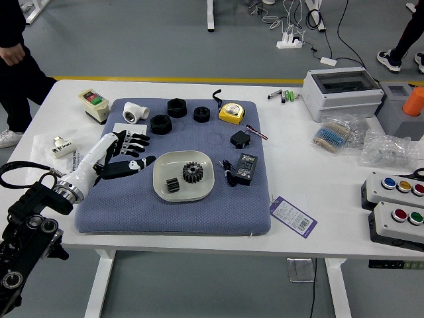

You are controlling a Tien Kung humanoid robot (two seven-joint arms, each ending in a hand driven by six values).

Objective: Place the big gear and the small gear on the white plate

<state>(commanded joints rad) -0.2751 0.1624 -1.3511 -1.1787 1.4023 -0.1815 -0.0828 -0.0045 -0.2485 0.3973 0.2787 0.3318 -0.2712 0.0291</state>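
White table, blue mat, grey floor beyond. On the plate, the big gear sits face up; the small gear is just near-left, its long axis hard to tell. Left of them, the left hand hovers, fingers spread.

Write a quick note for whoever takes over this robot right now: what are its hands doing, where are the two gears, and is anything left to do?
Left hand: open and holding nothing, over the mat just left of the white plate.
Right hand: out of view.
Gears: the big gear is on the plate, right of its middle; the small gear is on it too, nearer the robot and to the left.
Done: both gears are on the plate.
Left: probably only moving the left arm well away from the plate.
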